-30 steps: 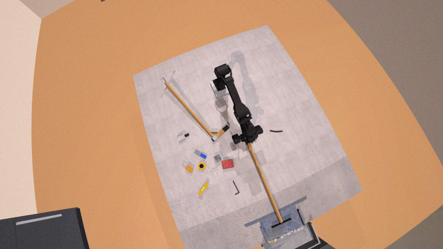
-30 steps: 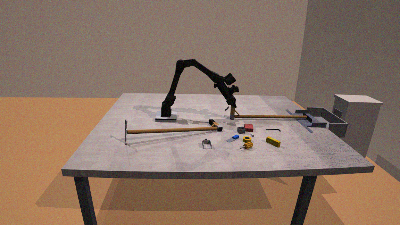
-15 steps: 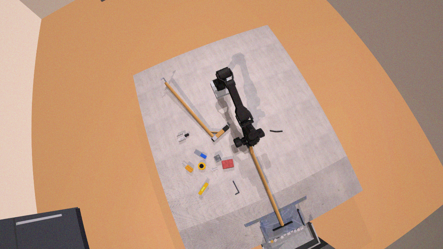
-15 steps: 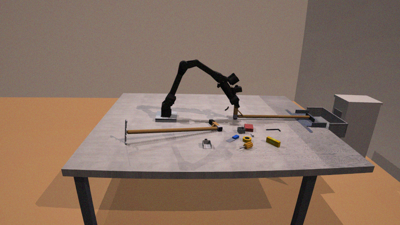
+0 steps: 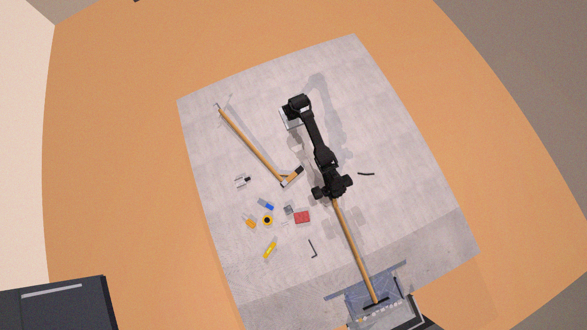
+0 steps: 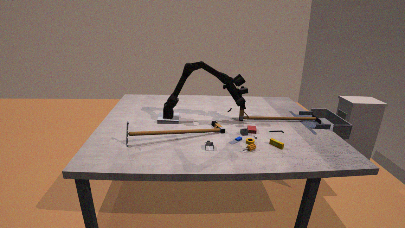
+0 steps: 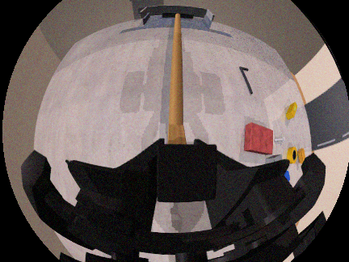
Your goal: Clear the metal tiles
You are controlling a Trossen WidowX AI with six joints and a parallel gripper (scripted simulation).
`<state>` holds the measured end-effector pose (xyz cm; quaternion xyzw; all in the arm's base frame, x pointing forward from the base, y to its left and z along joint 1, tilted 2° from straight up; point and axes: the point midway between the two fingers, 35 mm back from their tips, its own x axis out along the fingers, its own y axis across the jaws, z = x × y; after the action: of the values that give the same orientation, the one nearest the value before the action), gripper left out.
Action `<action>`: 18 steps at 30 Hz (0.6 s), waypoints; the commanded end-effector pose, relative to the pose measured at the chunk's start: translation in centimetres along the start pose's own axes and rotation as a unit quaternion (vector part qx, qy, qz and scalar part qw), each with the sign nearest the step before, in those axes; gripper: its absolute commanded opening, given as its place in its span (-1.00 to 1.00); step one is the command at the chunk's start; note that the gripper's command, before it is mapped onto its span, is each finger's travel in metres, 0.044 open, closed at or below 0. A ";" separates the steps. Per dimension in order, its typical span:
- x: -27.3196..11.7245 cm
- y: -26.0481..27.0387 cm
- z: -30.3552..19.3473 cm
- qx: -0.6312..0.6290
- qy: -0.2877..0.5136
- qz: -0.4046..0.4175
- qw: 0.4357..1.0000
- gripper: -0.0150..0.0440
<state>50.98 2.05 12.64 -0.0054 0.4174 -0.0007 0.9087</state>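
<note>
My gripper (image 5: pixel 333 197) (image 6: pixel 242 107) (image 7: pixel 179 143) is shut on the long scraper's upright grip. The long scraper (image 5: pixel 352 246) (image 6: pixel 278 118) (image 7: pixel 176 81) stretches away along the table, its black blade (image 5: pixel 375 303) (image 6: pixel 318 120) across the steel bench plate (image 5: pixel 354 294) (image 6: pixel 307 123). Several small pale tiles and a yellowish one (image 5: pixel 360 319) form a slanting row beyond the blade, beside the catch box (image 5: pixel 417 310) (image 6: pixel 342 131) (image 7: pixel 202 12). I cannot tell whether they are on the plate's far edge or inside the box. Tiles cannot be made out in the other views.
A second wooden-shafted tool (image 5: pixel 250 145) (image 6: pixel 172 131) lies left of the arm in the top view. A red block (image 5: pixel 301 217) (image 6: pixel 251 129) (image 7: pixel 258 138), hex key (image 5: pixel 313 248) (image 7: pixel 246 80), tape roll (image 5: pixel 267 220) and yellow block (image 5: pixel 269 249) lie beside the scraper. A thin black piece (image 5: pixel 364 174) lies opposite.
</note>
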 end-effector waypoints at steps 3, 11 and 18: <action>0.4 0.1 1.0 -0.002 -0.005 0.002 1.000 -0.49; 1.1 0.1 1.8 -0.002 -0.006 0.002 1.000 -0.49; 1.7 0.1 2.5 -0.002 -0.006 0.002 1.000 -0.49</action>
<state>53.44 2.10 12.65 -0.0055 0.4164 -0.0008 0.9092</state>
